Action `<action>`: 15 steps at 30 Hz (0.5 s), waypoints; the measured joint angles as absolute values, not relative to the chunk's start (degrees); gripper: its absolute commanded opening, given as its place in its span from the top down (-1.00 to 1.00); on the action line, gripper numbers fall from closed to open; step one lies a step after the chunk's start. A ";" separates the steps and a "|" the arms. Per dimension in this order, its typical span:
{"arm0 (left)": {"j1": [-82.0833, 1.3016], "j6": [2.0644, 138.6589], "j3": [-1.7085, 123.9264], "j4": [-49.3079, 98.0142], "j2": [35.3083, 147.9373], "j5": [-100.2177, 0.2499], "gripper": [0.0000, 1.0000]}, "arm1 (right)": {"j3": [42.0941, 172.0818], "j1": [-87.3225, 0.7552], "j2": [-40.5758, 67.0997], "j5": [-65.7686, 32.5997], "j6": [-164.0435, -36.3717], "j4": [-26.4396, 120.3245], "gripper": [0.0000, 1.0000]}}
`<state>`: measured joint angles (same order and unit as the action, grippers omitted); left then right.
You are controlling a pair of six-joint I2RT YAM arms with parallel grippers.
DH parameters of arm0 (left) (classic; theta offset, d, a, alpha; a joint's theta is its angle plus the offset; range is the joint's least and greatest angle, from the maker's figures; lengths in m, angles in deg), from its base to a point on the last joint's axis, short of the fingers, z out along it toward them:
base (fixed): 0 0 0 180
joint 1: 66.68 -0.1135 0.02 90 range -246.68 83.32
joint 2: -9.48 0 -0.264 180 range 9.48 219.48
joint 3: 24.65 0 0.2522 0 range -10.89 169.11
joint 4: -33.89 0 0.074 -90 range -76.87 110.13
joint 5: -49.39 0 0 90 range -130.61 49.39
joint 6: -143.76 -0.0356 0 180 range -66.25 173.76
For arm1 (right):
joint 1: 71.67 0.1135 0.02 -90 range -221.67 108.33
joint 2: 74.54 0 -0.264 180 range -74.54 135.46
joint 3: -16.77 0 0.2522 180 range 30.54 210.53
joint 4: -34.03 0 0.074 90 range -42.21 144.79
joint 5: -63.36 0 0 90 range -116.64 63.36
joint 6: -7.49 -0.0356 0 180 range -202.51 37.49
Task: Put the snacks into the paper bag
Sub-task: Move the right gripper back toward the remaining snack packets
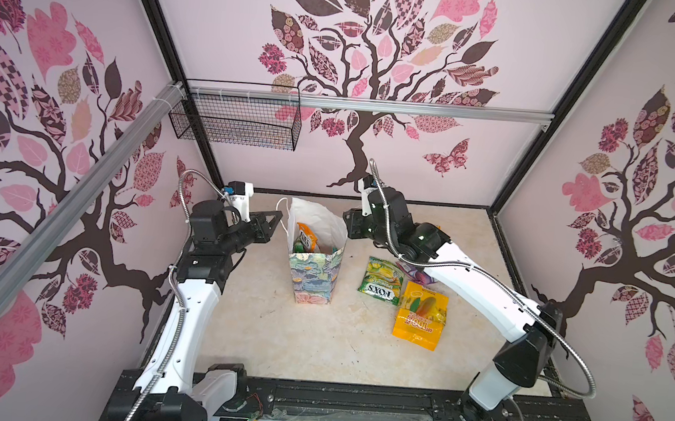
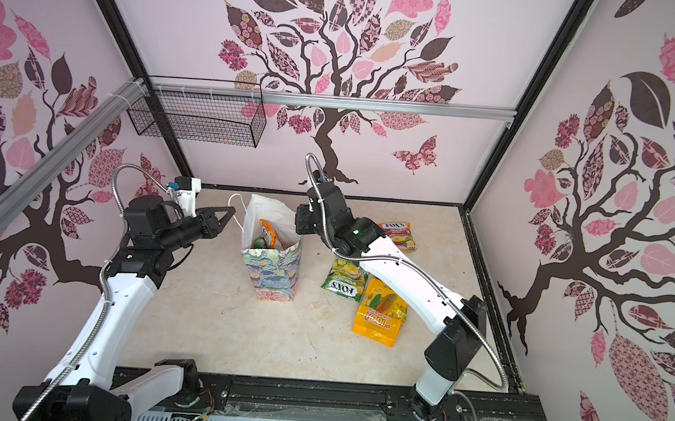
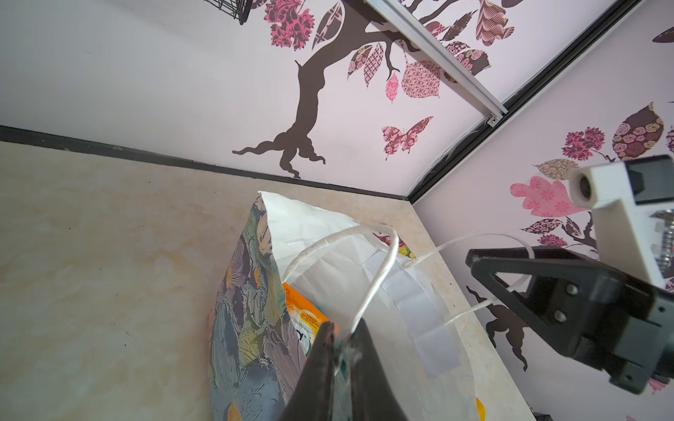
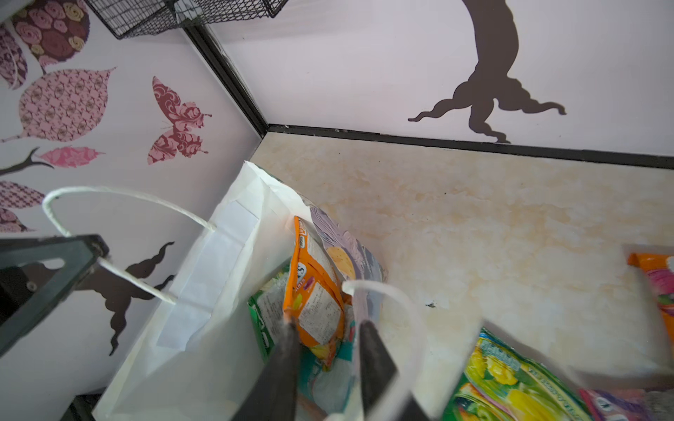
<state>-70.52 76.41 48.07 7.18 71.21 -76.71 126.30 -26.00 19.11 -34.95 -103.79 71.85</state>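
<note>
The floral paper bag stands upright and open mid-table. An orange snack packet and a green one stick up inside it. My left gripper is at the bag's left side, shut on its white cord handle. At the right rim my right gripper stands open over the mouth, holding nothing, with the other handle blurred beside it. On the table lie a green FOX'S packet, a yellow-orange packet, a purple one partly under my right arm, and an orange-pink one.
A black wire basket hangs on the back wall above the left corner. Patterned walls close the table on three sides. The loose packets lie right of the bag, beneath and beside my right arm.
</note>
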 measured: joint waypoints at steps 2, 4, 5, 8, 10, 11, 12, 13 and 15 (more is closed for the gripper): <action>-70.49 76.28 48.07 7.18 71.21 -76.43 0.63 | 123.39 -26.00 15.85 -34.74 -102.65 72.52 0.05; -70.49 76.30 48.07 7.16 71.21 -76.23 0.62 | 120.01 -26.00 11.96 -34.41 -100.90 73.49 -0.03; -70.47 76.30 48.07 7.16 71.21 -76.18 0.62 | 118.54 -26.00 10.23 -34.23 -100.22 73.77 -0.05; -70.47 76.32 48.07 7.12 71.21 -75.73 0.62 | 113.67 -26.00 4.22 -33.71 -98.12 75.69 -0.09; -70.47 76.34 48.07 6.81 71.21 -75.35 0.58 | 109.95 -25.71 0.05 -33.58 -97.12 76.83 -0.11; -70.47 76.26 48.07 6.68 71.21 -75.29 0.55 | 108.05 -25.52 -1.90 -33.64 -96.77 77.33 -0.13; -70.47 76.21 48.09 6.51 71.21 -75.18 0.54 | 105.84 -25.21 -4.00 -33.86 -96.42 77.81 -0.14; -70.47 76.21 48.09 6.27 71.21 -75.16 0.53 | 103.85 -24.82 -5.79 -34.12 -96.18 78.53 -0.16; -70.47 76.17 48.13 5.78 71.21 -74.92 0.43 | 100.01 -23.66 -8.98 -34.74 -96.00 80.04 -0.17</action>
